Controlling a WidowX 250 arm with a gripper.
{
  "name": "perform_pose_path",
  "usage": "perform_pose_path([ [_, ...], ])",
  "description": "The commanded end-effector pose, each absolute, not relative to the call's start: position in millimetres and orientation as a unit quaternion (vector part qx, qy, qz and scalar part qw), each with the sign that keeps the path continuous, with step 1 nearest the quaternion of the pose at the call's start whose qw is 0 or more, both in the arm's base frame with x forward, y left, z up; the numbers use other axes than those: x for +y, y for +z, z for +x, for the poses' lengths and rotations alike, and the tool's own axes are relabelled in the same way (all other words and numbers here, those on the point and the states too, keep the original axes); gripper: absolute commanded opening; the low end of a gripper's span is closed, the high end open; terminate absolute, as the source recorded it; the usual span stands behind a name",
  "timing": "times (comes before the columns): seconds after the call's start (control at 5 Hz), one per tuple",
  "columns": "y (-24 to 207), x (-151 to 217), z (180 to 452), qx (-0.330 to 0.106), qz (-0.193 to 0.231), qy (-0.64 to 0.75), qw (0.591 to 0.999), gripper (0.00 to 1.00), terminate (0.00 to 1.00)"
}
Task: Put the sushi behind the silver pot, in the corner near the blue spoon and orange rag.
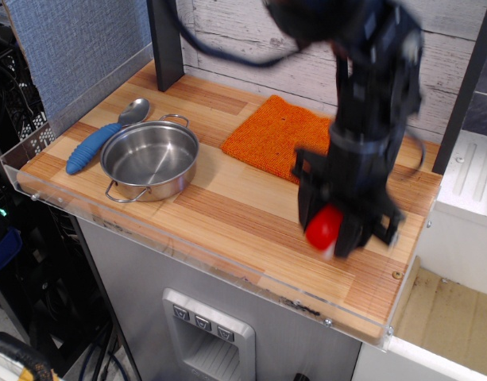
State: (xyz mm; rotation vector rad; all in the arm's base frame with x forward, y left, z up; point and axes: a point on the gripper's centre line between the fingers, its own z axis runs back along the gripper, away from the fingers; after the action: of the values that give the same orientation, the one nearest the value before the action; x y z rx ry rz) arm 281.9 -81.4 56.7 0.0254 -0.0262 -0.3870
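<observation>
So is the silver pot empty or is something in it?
Empty: the silver pot shows only its bare steel bottom; the sushi sits between the gripper fingers.

The glossy red sushi, blurred, sits clamped in the tool near the table's front right.

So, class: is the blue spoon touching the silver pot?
Cannot tell. In the only view, the blue spoon lies right against the silver pot's left rim, with no plain gap or contact visible.

Wooden counter, silver pot, blue spoon, orange rag lying on it
</observation>
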Motion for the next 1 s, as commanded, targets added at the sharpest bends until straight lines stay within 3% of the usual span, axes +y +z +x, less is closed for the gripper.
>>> perform_pose_path([
  [0.0, 120, -13, 308, -0.073, -0.002, -0.143, 0.987, 0.0, 0.0],
  [0.4, 108, 73, 339, -0.053, -0.004, -0.064, 0.997, 0.0, 0.0],
  [0.8, 103, 129, 360, -0.044, 0.014, -0.013, 0.999, 0.0, 0.0],
])
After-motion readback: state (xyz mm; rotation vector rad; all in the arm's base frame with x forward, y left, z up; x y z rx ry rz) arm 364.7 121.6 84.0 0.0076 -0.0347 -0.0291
